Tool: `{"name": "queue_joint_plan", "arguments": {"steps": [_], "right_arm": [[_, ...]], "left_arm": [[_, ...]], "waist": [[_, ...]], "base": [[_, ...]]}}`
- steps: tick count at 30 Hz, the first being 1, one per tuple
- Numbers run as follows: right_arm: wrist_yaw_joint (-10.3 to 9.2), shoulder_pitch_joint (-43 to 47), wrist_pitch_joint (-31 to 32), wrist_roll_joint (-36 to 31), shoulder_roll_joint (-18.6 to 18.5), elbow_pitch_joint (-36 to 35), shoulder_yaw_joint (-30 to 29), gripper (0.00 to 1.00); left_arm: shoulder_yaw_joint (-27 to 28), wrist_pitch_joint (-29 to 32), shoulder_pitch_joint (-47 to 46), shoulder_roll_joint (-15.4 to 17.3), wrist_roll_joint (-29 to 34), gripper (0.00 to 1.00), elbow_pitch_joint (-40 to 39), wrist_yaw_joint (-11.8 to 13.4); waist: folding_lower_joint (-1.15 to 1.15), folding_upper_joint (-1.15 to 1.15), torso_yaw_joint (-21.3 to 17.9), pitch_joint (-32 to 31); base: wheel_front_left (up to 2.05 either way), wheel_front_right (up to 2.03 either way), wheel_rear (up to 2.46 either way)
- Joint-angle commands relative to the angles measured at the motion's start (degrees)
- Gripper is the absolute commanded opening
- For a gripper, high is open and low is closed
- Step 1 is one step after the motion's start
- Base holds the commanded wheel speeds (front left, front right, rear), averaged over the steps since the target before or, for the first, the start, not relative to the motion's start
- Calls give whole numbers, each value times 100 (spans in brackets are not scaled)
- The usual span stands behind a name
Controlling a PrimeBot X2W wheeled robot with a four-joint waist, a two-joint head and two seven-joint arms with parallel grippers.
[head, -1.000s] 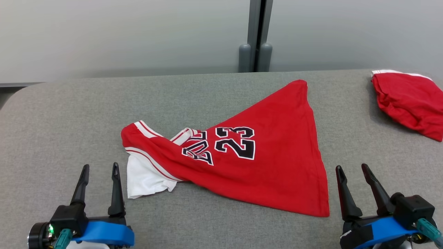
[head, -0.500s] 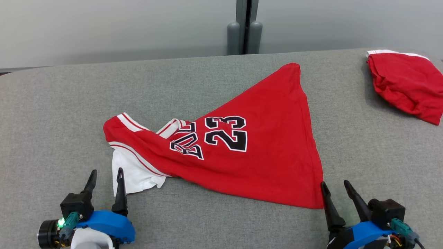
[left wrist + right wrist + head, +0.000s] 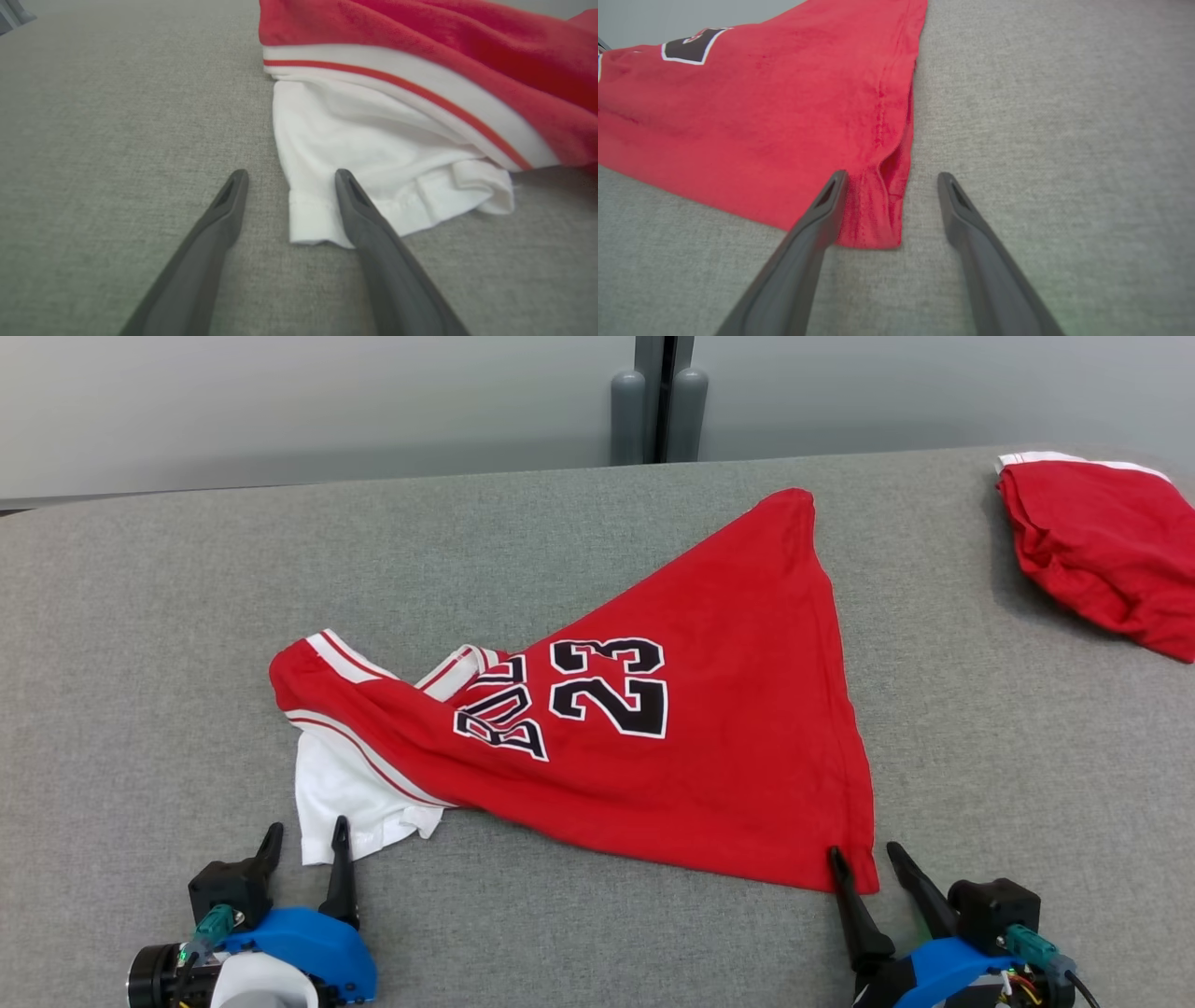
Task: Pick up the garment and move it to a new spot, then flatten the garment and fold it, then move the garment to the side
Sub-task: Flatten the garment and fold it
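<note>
overhead, the garment lies just beyond the left gripper and right gripper, both spread wide. left wrist: its white corner lies between the released fingers. right wrist: its red hem corner lies between the fingers, ungrasped.

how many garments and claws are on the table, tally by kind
garments: 2 (jersey, second red garment)
claws: 2 (left claw, right claw), both open
total: 4
</note>
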Motion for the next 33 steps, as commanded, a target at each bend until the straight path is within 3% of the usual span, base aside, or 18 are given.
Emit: {"name": "queue_joint_plan", "arguments": {"steps": [1, 9, 10, 11, 12, 17, 26, 33], "right_arm": [[4, -31, 12, 40, -1, 97, 66, 100], [10, -167, -28, 256, 16, 302, 525, 98], [10, -165, -33, 279, 18, 319, 561, 44], [10, -166, -40, 305, 20, 329, 592, 18], [10, -168, -46, 327, 19, 337, 618, 0], [3, -181, -72, 385, 2, 147, 565, 0], [3, 84, -81, 168, -6, -829, 260, 0], [3, -356, -65, 54, -227, -1628, 145, 0]], "left_arm": [[-29, 22, -47, -36, -44, 100, 116, -21], [-256, 63, -301, -134, -187, 100, 870, -97], [-295, 84, -319, -154, -226, 51, 984, -108], [-340, 93, -342, -162, -236, 33, 1090, -113], [-394, 101, -369, -171, -245, 0, 1175, -113], [-428, 68, -459, -103, -377, 0, 1084, -122], [-342, 9, -143, 37, -407, 0, -546, -107], [-318, 7, -546, 199, -550, 0, -1540, -107]], "waist": [[0, 0, 0, 5], [0, 0, -10, 31], [0, 0, -9, 27], [0, 0, -9, 23], [0, 0, -10, 19], [0, 0, -17, -46], [0, 0, 36, -238], [0, 0, 0, -188]], "base": [[0, 0, 0], [0, 0, 0], [0, 0, 0], [0, 0, 0], [0, 0, 0], [0, 0, 0], [0, 0, 0], [0, 0, 0]]}}
